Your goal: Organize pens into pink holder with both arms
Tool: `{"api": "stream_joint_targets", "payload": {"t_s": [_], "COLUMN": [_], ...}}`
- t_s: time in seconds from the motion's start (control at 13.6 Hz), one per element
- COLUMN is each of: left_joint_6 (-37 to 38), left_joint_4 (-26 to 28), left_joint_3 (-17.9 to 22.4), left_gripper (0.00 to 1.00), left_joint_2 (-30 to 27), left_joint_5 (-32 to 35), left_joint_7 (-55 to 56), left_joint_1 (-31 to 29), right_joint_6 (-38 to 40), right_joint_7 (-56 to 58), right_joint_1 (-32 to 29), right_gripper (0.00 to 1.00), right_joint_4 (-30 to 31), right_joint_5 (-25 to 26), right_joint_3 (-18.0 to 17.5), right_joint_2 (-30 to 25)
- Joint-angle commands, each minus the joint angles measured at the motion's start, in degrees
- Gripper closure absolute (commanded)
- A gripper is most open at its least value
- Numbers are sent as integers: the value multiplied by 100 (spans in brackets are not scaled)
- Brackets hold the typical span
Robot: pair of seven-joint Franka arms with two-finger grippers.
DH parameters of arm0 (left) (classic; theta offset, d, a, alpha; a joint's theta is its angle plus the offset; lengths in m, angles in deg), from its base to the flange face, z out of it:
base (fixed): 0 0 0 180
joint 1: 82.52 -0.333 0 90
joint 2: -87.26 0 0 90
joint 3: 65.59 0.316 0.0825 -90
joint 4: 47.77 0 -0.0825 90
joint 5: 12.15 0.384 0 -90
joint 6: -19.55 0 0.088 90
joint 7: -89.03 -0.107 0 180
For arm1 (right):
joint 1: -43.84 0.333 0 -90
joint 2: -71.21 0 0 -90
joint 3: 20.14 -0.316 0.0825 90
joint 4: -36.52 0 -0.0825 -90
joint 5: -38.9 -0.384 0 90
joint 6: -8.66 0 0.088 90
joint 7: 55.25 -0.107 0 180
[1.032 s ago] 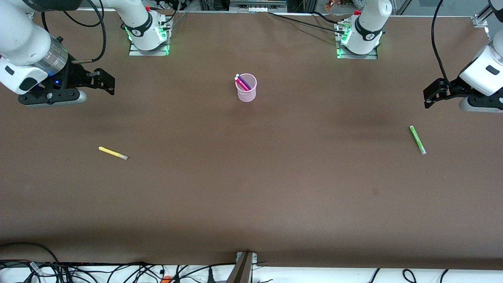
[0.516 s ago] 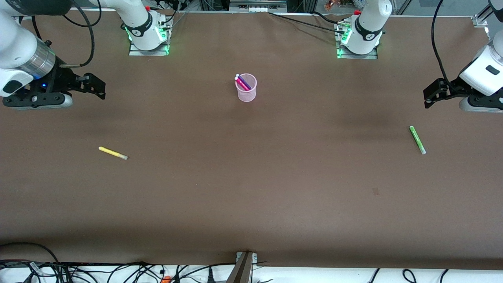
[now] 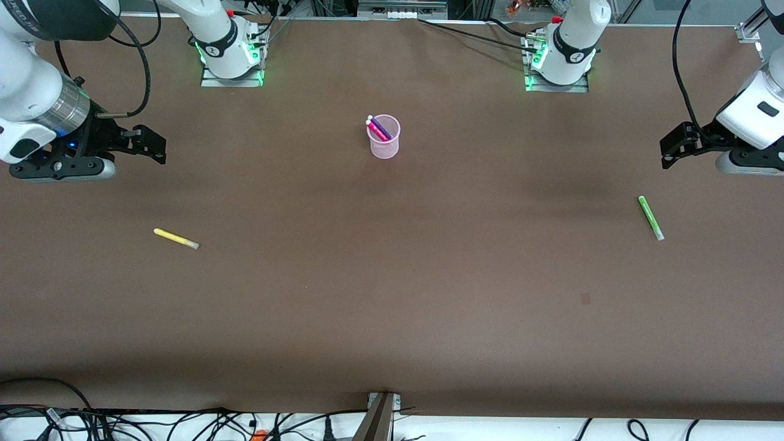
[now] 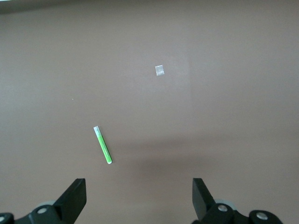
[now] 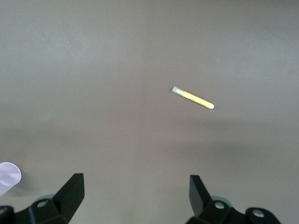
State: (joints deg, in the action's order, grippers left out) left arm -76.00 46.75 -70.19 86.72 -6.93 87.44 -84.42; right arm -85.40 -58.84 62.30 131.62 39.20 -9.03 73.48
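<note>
Pens are seen in two states in the front view: the magenta pen (image 3: 378,131) and the purple pen (image 3: 381,127) stand inside the pink holder (image 3: 384,144), which sits mid-bench toward the arms' bases, while the yellow pen (image 3: 176,238) lies flat toward the right arm's end of the bench (image 3: 392,294) and the green pen (image 3: 650,217) lies flat toward the left arm's end. Both loose pens are nearer to the front camera than the holder and well apart from it. The right claw (image 3: 153,144) is held in the air over bare bench; compared with half a second ago it has shifted a little toward the yellow pen, after first being pulled back toward the bench edge. The left claw (image 3: 670,150) is unchanged across the pictures and is judged to be waiting. Half of the task is judged done, and the yellow pen is probably the next target.

In the left wrist view, the left claw (image 4: 139,198) is shown spread wide and empty, with the green pen (image 4: 103,144) below it and a small pale mark (image 4: 159,70) on the bench.

In the right wrist view, the right claw (image 5: 135,195) is likewise spread wide and empty; the yellow pen (image 5: 193,97) lies ahead, and the holder's rim (image 5: 8,177) is glimpsed at the picture's edge.
</note>
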Motion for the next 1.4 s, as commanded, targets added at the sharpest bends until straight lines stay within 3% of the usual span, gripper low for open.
{"api": "stream_joint_targets", "payload": {"t_s": [0.0,0.22,0.52,0.74,1.33], "left_joint_6": [116,151,160,168,177], "left_joint_4": [-57,-57,-57,-65,-65], "left_joint_3": [12,12,12,12,12], "left_gripper": [0,0,0,0,0], "left_joint_2": [-51,-51,-52,-51,-51], "left_joint_5": [-30,-30,-30,-30,-30], "left_joint_7": [10,10,1,1,10], "left_joint_1": [22,22,22,22,22], "right_joint_6": [2,-7,-16,2,37], "right_joint_7": [95,68,77,60,-37], "right_joint_1": [-1465,-1704,-2293,-3057,-3077], "right_gripper": [1,1,1,1,0], "right_joint_4": [-44,-26,-44,-53,-61], "right_joint_5": [-21,-21,-39,-39,-21], "right_joint_3": [-1433,-1576,-2041,-2796,-2834], "right_joint_2": [-17,-26,-26,-34,-61]}}
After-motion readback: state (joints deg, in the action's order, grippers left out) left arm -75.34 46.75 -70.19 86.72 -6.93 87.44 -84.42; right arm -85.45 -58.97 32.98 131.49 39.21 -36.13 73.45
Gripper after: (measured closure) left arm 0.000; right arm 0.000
